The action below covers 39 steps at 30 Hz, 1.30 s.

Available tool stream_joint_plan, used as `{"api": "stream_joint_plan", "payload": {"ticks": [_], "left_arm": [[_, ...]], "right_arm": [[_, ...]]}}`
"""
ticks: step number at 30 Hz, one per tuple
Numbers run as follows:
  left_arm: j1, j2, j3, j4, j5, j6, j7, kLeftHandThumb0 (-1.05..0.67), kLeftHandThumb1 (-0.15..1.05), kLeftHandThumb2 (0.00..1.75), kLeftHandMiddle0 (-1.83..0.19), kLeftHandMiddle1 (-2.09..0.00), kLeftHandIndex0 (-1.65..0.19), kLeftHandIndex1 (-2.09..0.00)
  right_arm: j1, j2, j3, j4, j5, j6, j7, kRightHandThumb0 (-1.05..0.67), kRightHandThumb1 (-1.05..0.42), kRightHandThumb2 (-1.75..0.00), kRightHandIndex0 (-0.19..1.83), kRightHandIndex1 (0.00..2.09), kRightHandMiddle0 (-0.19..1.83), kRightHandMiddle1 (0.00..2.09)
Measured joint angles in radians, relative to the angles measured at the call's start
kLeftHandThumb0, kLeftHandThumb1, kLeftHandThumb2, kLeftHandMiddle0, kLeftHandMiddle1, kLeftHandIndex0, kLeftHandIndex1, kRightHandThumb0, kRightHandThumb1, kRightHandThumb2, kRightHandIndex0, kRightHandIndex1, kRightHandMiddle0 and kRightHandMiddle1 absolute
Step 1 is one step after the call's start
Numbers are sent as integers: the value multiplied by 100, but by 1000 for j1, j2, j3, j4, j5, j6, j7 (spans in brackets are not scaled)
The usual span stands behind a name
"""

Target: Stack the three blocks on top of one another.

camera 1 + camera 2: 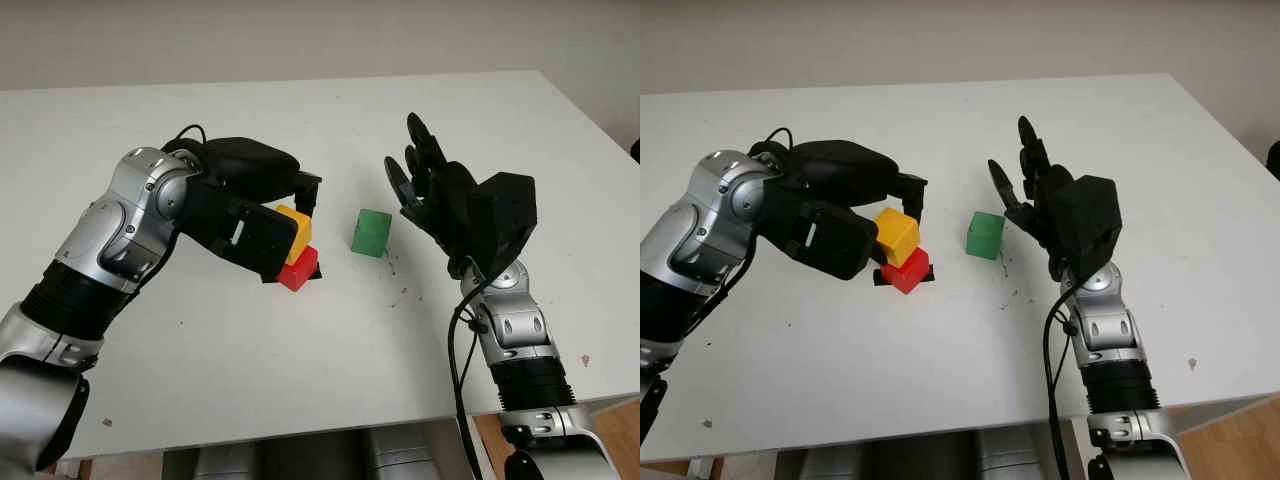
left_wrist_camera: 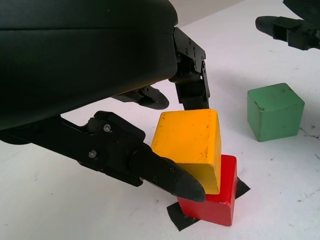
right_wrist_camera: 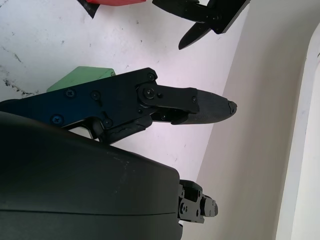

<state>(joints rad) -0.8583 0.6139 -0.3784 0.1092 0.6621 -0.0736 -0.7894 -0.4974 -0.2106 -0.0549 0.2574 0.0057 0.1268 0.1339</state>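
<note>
The step in hand looks like seating the small yellow cube-shaped block point(image 2: 189, 145) squarely on the small red cube-shaped block point(image 2: 214, 200) — and it is not square yet: in the left wrist view the yellow block sits skewed and tilted, overhanging one side of the red one. To do it well, I judge the left hand point(image 1: 262, 215) should level the yellow block and centre it over the red before letting go, then draw its fingers straight away so they do not drag the top block or nudge the bottom one off the black tape mark point(image 2: 180, 220) it stands on. The left hand's fingers are closed around the yellow block: one dark fingertip point(image 2: 172, 176) crosses its near lower face and another finger point(image 2: 192, 92) presses its far upper edge, so the block is clamped between them. This pair stands near the middle of the white table point(image 1: 300, 350), well in from every edge. The green cube-shaped block point(image 1: 371, 232) rests alone on the table just beside the stack, towards the right edge — untouched. The right hand point(image 1: 430, 185) hovers open just beyond the green block, holding nothing, and is well placed to take it once the two-block stack stands freely.
</note>
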Motion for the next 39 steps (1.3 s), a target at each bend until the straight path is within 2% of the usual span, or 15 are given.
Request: {"api": "stream_joint_plan", "payload": {"ticks": [27,33,39], "left_arm": [[1,-8,-1,29,-18,-17,-11,-52,94,5,-39,-4,-44,-143],[1,-8,-2,31,-17,-29,-19,-54,93,5,-34,-4,-43,-102],[1,-6,-2,33,-17,-47,-17,-55,92,5,-31,-4,-40,-93]], "right_arm": [[19,0,0,-25,-4,27,-9,-65,-105,-49,-9,6,-4,5],[19,0,0,-25,-1,27,-8,-65,-105,-48,-10,5,-5,5],[19,0,0,-25,0,27,-8,-65,-105,-48,-10,5,-5,5]]}}
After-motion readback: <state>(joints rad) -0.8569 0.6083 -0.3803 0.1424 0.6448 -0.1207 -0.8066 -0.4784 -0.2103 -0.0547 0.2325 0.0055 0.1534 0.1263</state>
